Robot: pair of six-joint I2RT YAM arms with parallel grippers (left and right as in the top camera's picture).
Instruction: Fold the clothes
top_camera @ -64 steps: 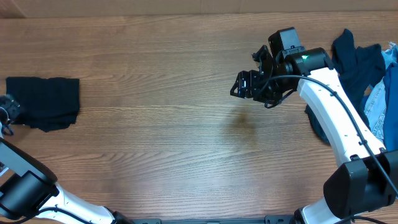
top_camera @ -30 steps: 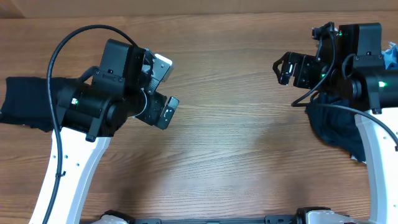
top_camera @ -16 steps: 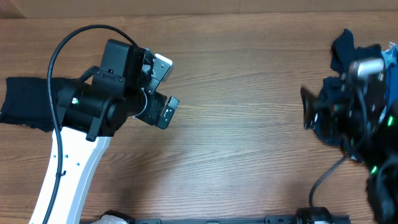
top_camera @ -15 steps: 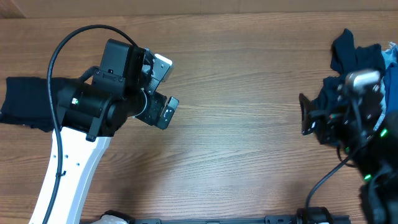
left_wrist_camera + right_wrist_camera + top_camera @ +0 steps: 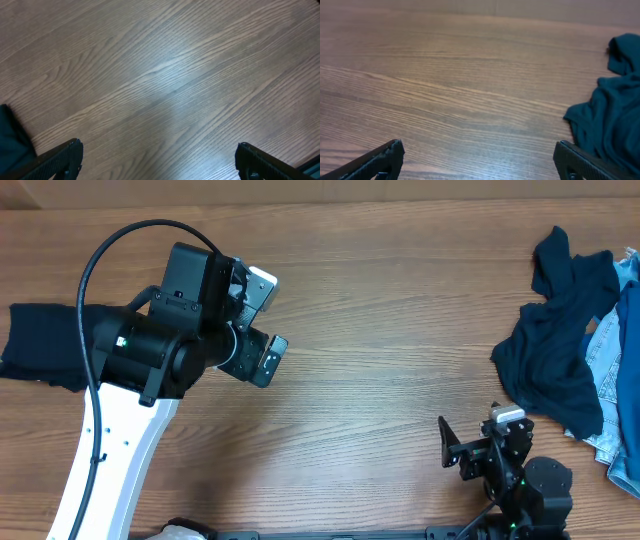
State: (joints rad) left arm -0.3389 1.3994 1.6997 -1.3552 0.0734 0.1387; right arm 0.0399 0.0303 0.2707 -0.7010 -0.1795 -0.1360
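Note:
A folded near-black T-shirt [image 5: 38,345] lies at the table's far left, partly hidden by my left arm; its edge shows in the left wrist view [image 5: 10,142]. A rumpled dark blue garment [image 5: 555,345] lies at the far right, on pale blue denim [image 5: 608,370]. It also shows in the right wrist view [image 5: 612,117]. My left gripper [image 5: 268,320] hovers right of the folded shirt, open and empty [image 5: 160,160]. My right gripper [image 5: 450,452] is low by the front edge, left of the pile, open and empty [image 5: 480,160].
The wooden table [image 5: 380,330] stretches between the two garments. The left arm's black body and cable [image 5: 150,340] stand over the left part. The pile runs off the right edge.
My right arm has pulled back from the dark blue garment to the table's front edge, leaving the pile uncovered. The left arm has stayed still over the last second.

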